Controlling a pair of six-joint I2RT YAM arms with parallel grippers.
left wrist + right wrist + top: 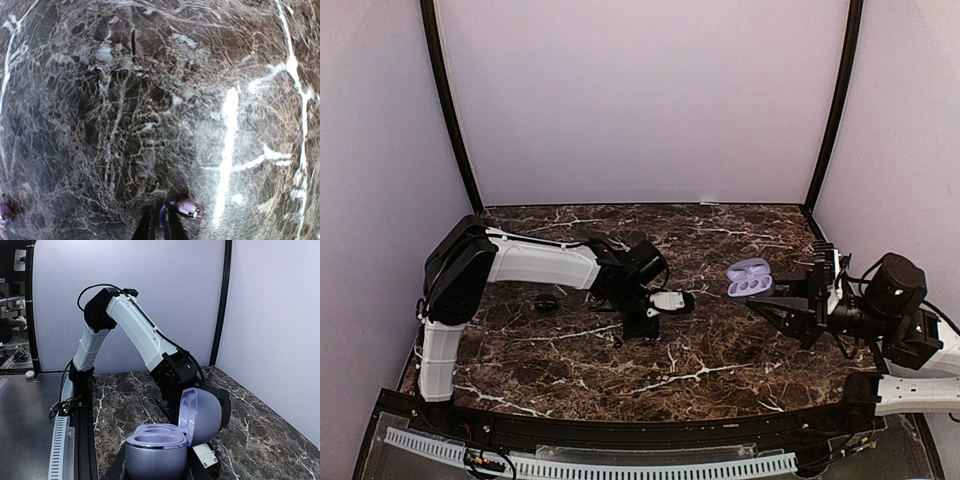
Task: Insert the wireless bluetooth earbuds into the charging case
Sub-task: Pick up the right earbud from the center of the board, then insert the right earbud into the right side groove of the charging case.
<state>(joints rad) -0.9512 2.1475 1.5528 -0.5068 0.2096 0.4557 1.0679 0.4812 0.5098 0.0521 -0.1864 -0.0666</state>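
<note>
a: where's the earbud [188, 208]?
b: pale purple, down by the marble table [720, 372], at the tips of the left gripper [158, 226]; whether they pinch it, can't tell. the right gripper [767, 288] clamps the open charging case [159, 446] aloft; keep it level, wells up.

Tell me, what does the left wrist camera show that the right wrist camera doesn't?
Only the left wrist camera shows a pale purple earbud right beside the tips of the left gripper; whether it is gripped is unclear. Only the right wrist camera shows the open purple charging case close to the lens, plus the left arm and the pale walls. Both show the dark marble table.
</note>
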